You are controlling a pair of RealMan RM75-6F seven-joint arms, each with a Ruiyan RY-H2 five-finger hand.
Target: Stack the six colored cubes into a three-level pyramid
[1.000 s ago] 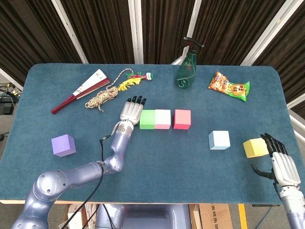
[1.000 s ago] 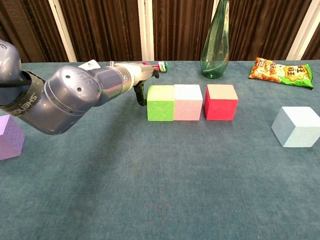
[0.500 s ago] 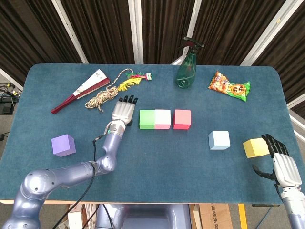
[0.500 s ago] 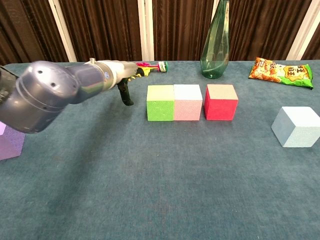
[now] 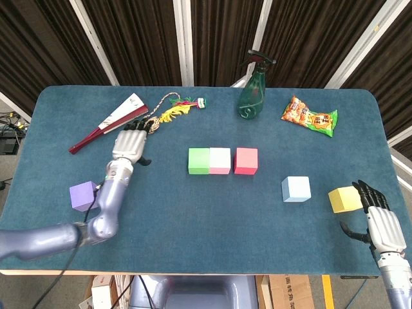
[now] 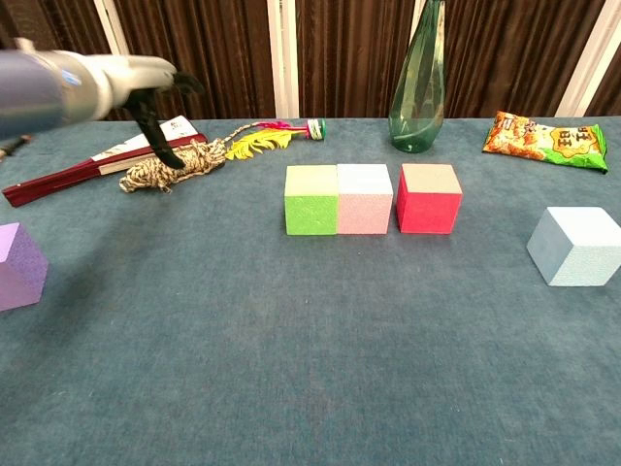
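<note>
A green cube (image 5: 199, 161) (image 6: 311, 200), a pink cube (image 5: 219, 160) (image 6: 365, 198) and a red cube (image 5: 246, 160) (image 6: 429, 198) stand in a row mid-table, the green and pink touching. A purple cube (image 5: 85, 196) (image 6: 17, 266) sits at the left. A light blue cube (image 5: 295, 188) (image 6: 576, 246) and a yellow cube (image 5: 344, 199) sit at the right. My left hand (image 5: 129, 144) (image 6: 155, 92) hovers empty with fingers apart, left of the row, above the coil of rope. Just right of the yellow cube, my right hand (image 5: 382, 222) is open.
Along the back lie a folded fan (image 5: 108, 121), a coil of rope (image 5: 136, 132) (image 6: 165, 167), a yellow feather toy (image 5: 180, 107), a green spray bottle (image 5: 252, 90) (image 6: 417, 83) and a snack bag (image 5: 309, 116) (image 6: 548, 141).
My left hand has drawn back from the green cube's side and swung left over the coil of rope. The cubes and my right hand have stayed put.
</note>
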